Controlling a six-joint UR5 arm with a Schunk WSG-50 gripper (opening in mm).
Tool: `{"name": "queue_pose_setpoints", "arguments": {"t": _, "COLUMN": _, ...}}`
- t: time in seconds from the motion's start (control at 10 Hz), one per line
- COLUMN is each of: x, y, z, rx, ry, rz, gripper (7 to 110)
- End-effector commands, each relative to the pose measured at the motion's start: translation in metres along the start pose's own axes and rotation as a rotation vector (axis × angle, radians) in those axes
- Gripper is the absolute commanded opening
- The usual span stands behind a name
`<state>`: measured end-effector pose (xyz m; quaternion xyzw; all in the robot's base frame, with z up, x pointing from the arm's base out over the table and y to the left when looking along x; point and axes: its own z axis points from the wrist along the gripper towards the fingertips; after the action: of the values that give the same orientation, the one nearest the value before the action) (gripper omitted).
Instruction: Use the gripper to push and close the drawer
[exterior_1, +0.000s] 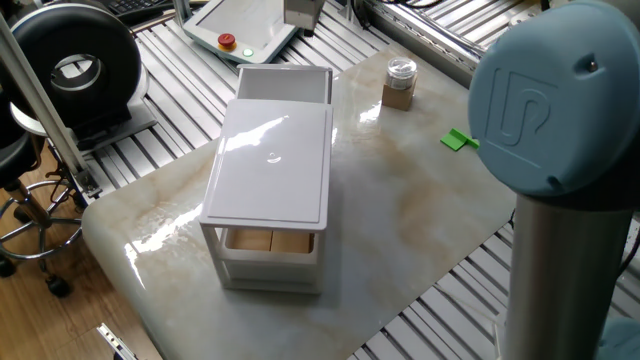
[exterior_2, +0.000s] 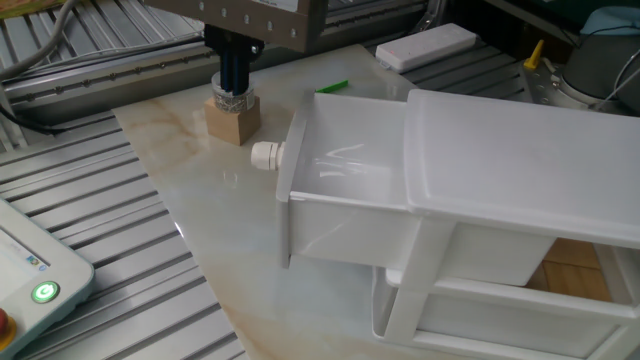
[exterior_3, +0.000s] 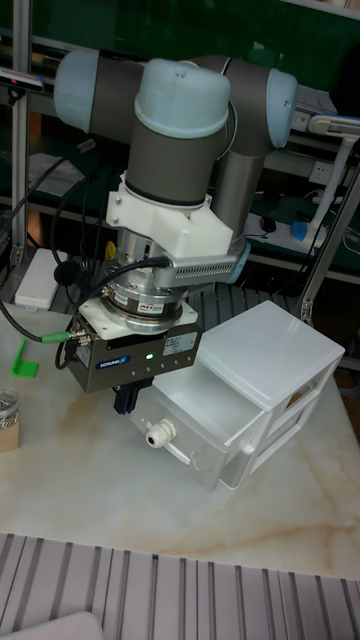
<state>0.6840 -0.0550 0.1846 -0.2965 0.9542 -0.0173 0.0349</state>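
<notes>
The tall view shows the claw (exterior_3: 127, 399) in front of the open drawer (exterior_3: 196, 428); finger spread unclear.

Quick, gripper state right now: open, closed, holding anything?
Gripper: cannot be told; its dark fingers are close together, holding nothing visible, near the open drawer.

The end effector (exterior_2: 237, 80) hangs over the marble table (exterior_2: 225, 240), near the open drawer (exterior_2: 345, 185).
</notes>
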Motion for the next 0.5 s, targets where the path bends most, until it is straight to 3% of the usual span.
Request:
{"name": "queue_pose_setpoints", "arguments": {"t": 0.0, "x": -0.0001, "y": 0.003, "z": 0.0041, "rx": -0.007, "ry": -0.005, "rz": 0.0, "gripper": 7}}
{"name": "queue_pose_setpoints", "arguments": {"t": 0.4, "x": 0.0016, "y": -0.0005, "z": 0.0065, "rx": 0.003, "ry": -0.019, "rz": -0.02, "gripper": 7}}
